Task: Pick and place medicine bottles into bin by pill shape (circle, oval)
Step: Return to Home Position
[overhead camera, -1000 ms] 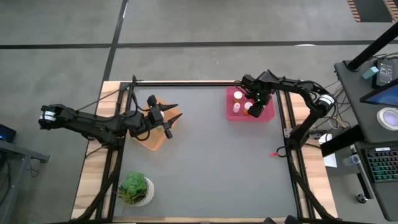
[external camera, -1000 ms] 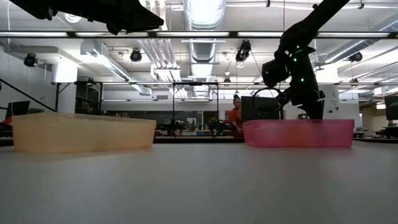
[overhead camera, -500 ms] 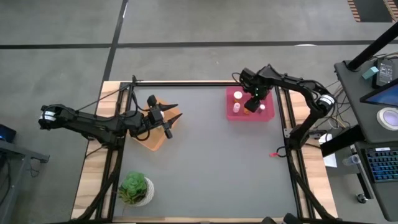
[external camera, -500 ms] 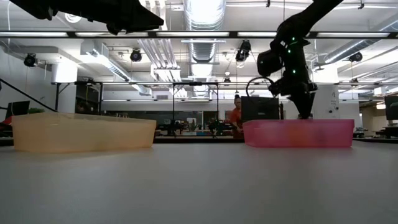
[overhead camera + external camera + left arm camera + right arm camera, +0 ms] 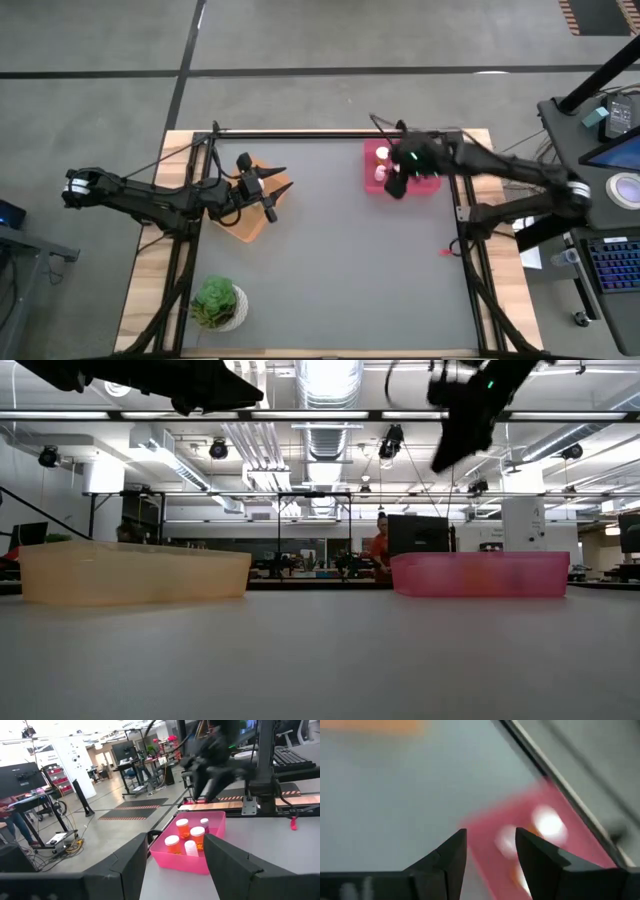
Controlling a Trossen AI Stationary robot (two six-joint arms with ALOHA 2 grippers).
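Note:
Several orange medicine bottles with white caps (image 5: 183, 828) stand in the pink bin (image 5: 432, 183) at the table's far right; they also show in the high view (image 5: 380, 171). My right gripper (image 5: 397, 186) hangs open and empty high above that bin's near left part; in the low view (image 5: 462, 432) it is far above the bin (image 5: 480, 574). My left gripper (image 5: 274, 192) waits open and empty over the orange bin (image 5: 248, 222) at the left. Its wrist view looks between its fingers (image 5: 176, 865) at the pink bin.
A potted green plant (image 5: 218, 303) stands at the near left corner. A small red thing (image 5: 441, 250) lies at the table's right edge. The grey mat between the two bins (image 5: 330, 250) is bare. A person in orange (image 5: 378, 550) stands in the room beyond.
My right gripper has risen out of the pink bin to well above it and has drifted a little toward the table's near left. The arm behind it has swung out straighter toward the right. My left arm has kept still.

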